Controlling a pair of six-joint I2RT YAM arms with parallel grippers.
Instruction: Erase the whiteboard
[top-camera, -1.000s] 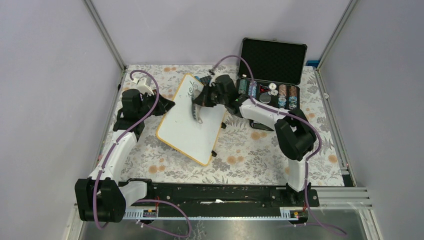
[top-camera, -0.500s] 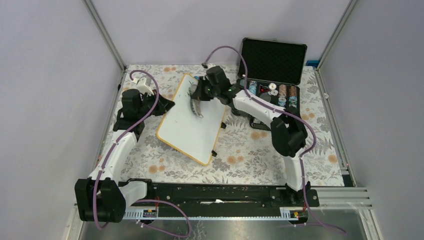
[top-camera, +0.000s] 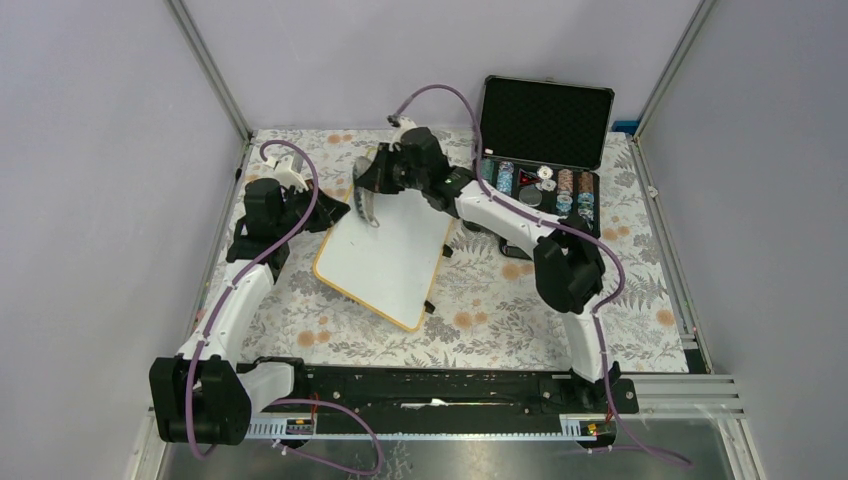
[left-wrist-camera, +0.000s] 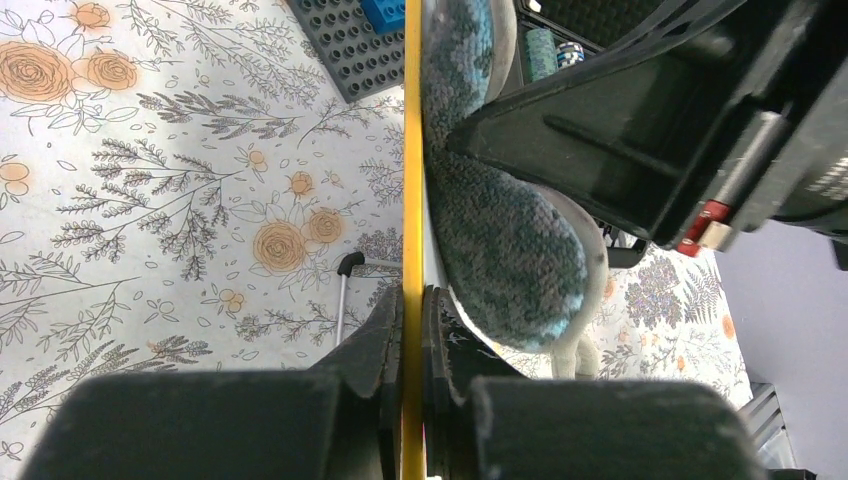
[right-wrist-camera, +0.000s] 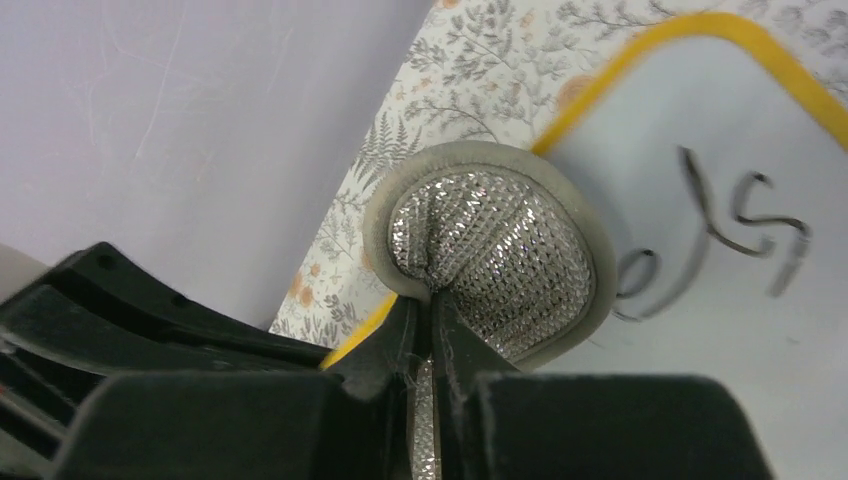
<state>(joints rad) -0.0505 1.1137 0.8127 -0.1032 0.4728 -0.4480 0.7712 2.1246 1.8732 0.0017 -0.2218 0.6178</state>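
The whiteboard (top-camera: 385, 260), white with a yellow rim, lies tilted on the flowered table. My left gripper (top-camera: 335, 212) is shut on its left edge; the left wrist view shows the rim (left-wrist-camera: 412, 150) edge-on between the fingers of the left gripper (left-wrist-camera: 412, 300). My right gripper (top-camera: 372, 190) is shut on a round scrubbing pad (top-camera: 365, 207) over the board's far left corner. The pad (right-wrist-camera: 490, 250) has a grey rim and a silver mesh face, pinched by the right gripper (right-wrist-camera: 430, 305). Its knitted teal side (left-wrist-camera: 500, 250) presses against the board. Black handwriting (right-wrist-camera: 740, 215) stays on the board (right-wrist-camera: 720, 330) beside the pad.
An open black chip case (top-camera: 545, 150) with several stacks of chips stands at the back right. A grey studded baseplate (left-wrist-camera: 350, 45) with a blue brick lies beyond the board. Small black clips (top-camera: 445, 250) stick out from the board's right edge. Metal posts frame the table.
My right arm has swept the pad from the board's upper middle to its far left corner. The left gripper and the board have stayed put.
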